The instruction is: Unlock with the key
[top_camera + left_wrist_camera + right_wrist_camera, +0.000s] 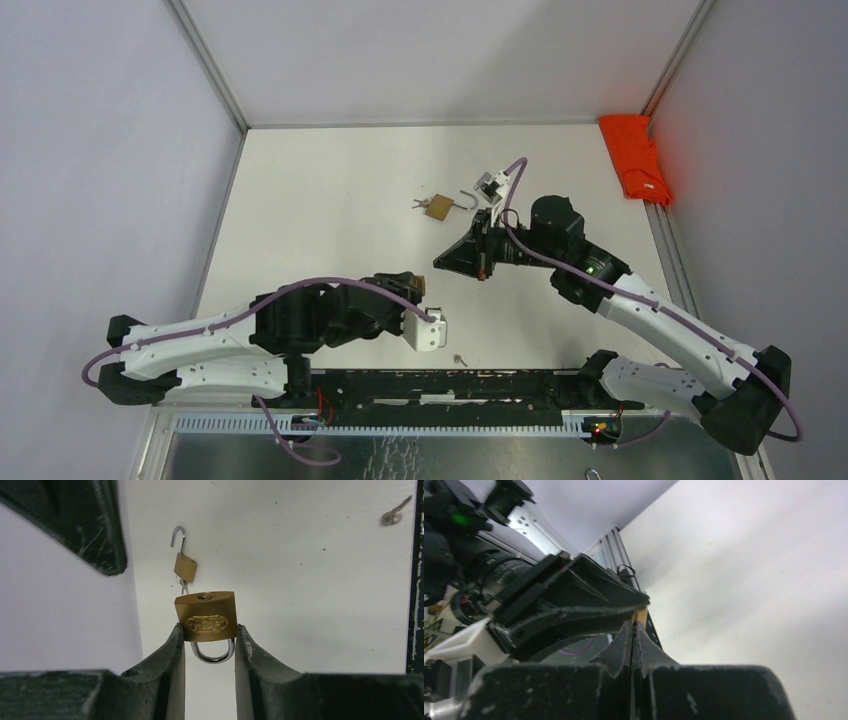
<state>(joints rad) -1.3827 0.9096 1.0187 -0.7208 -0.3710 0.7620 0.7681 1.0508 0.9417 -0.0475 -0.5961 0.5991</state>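
Note:
A brass padlock [206, 616] with its shackle closed sits between my left gripper's [207, 630] fingers, keyhole end pointing away. My left gripper is shut on its sides. From above, this padlock [422, 284] is just left of my right gripper [438, 263]. The right gripper [633, 626] is shut, its tips a little way off from the padlock's brass edge [640, 615]; no key shows between them. A loose key [459, 358] lies near the table's front edge, and it is the key [395, 514] at the top right of the left wrist view.
A second brass padlock [437, 207] lies farther back on the table with its shackle swung open and keys hanging from it. An orange cloth [635, 155] rests at the back right by the wall. A black rail [450, 385] runs along the near edge.

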